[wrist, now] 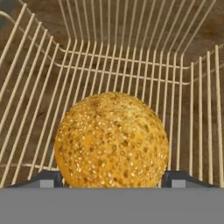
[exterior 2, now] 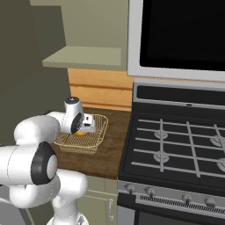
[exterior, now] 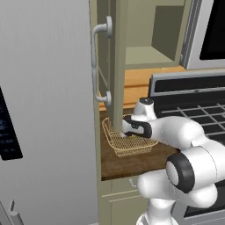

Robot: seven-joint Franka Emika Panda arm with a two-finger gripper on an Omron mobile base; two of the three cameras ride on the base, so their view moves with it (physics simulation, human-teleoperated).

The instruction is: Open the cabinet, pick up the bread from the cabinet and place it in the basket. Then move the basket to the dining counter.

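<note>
Here the round golden-orange seeded bun (wrist: pixel 112 140) lies inside the square tan wire-mesh basket (exterior: pixel 127 147) on the narrow brown worktop (exterior 2: pixel 112 145). The two-finger gripper (wrist: pixel 112 178) reaches into the basket, its dark fingertips (wrist: pixel 46 178) spread either side of the bun. The sage-green cabinet door (exterior: pixel 115 66) stands open above.

A large flat grey fridge (exterior: pixel 44 110) filled the left side, with a dark panel (exterior: pixel 8 127) on its front. To the right stood a black gas stove (exterior 2: pixel 176 149) with grey grates and a row of knobs (exterior 2: pixel 176 197). Above it hung what looked like a microwave (exterior 2: pixel 180 35), its dark door framed in silver.
</note>
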